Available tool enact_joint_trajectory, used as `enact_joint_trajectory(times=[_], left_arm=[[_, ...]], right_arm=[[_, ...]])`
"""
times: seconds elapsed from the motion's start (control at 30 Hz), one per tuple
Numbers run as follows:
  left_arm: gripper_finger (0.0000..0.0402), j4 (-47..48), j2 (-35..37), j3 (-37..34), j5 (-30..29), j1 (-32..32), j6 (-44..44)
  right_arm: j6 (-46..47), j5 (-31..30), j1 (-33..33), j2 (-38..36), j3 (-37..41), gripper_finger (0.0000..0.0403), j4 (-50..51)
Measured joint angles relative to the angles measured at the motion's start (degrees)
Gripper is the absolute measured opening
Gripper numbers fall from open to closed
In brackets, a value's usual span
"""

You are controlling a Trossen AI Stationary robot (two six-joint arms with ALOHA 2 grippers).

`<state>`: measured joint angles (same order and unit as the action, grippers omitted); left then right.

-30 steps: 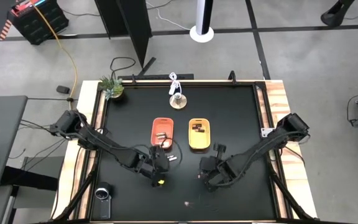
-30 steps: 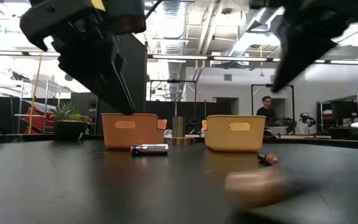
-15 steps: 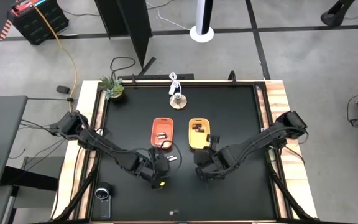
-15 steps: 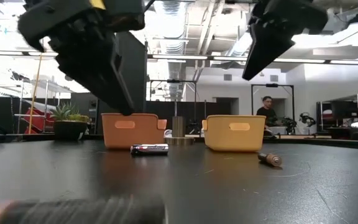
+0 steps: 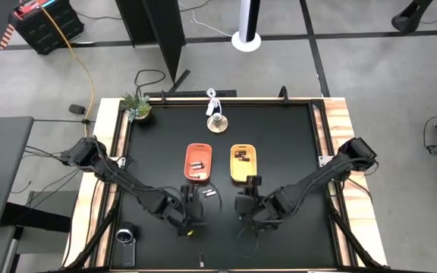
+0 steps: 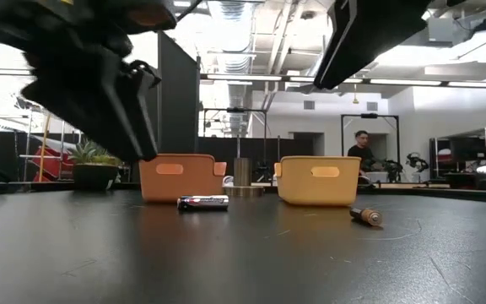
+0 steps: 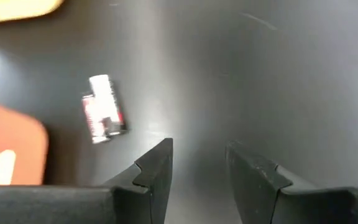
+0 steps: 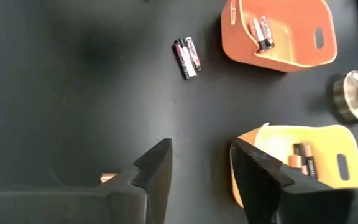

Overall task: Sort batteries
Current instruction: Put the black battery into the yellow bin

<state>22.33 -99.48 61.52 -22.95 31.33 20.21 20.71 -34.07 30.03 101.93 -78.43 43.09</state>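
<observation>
Several batteries lie on the black table. A pair of dark ones with reddish marks [image 8: 187, 57] lies in front of the orange tray [image 5: 198, 161]. One with a copper end [image 8: 107, 177] lies beside my right gripper [image 8: 201, 149]. A silvery-white one [image 7: 103, 111] lies ahead of my left gripper [image 7: 199, 149]. The orange tray and the yellow tray [image 5: 243, 163] each hold batteries [image 8: 261, 32] [image 8: 303, 158]. Both grippers hang open above the table with nothing between their fingers. The left [image 5: 194, 200] is near the orange tray, the right [image 5: 243, 203] near the yellow one.
A metal cup [image 8: 356, 96] stands beyond the trays, and a small potted plant [image 5: 136, 108] stands at the far left corner. A small loose thing [image 5: 201, 262] lies near the table's front edge. A person [image 6: 363, 152] is in the room behind the table.
My right gripper has gone toward the table's left edge and a little toward the far edge, nearer the yellow tray. My left gripper has drawn toward the near edge. A small blurred thing has rolled leftward along the near part of the table.
</observation>
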Motion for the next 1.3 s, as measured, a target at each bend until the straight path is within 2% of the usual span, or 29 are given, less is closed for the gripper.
enact_joint_trajectory(times=[0.17, 0.37, 0.5, 0.57, 0.7, 0.77, 0.93, 1.1, 1.3], left_arm=[[0.0140, 0.8, 0.0, 0.0, 5.0, 6.0, -8.9], [0.0151, -5.2, -0.1, 0.0, 5.1, 15.6, -14.4], [0.0165, -10.0, -3.2, 0.0, 4.3, 20.6, -15.7], [0.0176, -13.6, -6.4, 0.2, 3.2, 21.6, -17.7], [0.0195, -12.0, -11.3, 4.3, -4.0, 22.6, -20.5], [0.0201, -13.1, -12.0, 5.6, -5.4, 23.1, -21.3], [0.0203, -14.7, -14.6, 5.8, -1.3, 22.6, -21.0], [0.0198, -14.5, -15.9, 5.9, -0.1, 21.0, -17.1], [0.0195, -17.9, -16.2, 5.8, -2.0, 20.8, -20.0]], right_arm=[[3.3, -0.2, 1.0, 0.0, 0.0, 0.0193, 2.0], [7.8, -0.2, 1.5, 0.0, 0.0, 0.0185, 3.2], [9.3, -0.4, 1.4, 0.0, 0.1, 0.0182, 3.1], [9.6, -0.5, 1.4, 0.0, 0.1, 0.0182, 2.8], [11.9, -0.5, 1.1, 0.0, 0.1, 0.0181, 2.7], [12.7, -0.5, 1.0, 0.0, 0.1, 0.0181, 2.7], [13.7, -0.5, 1.1, 0.0, 0.1, 0.0181, 2.7], [13.9, -0.5, 1.1, 0.0, 0.1, 0.0181, 2.5], [13.9, -0.5, 1.9, 0.0, 0.1, 0.0181, 3.0]])
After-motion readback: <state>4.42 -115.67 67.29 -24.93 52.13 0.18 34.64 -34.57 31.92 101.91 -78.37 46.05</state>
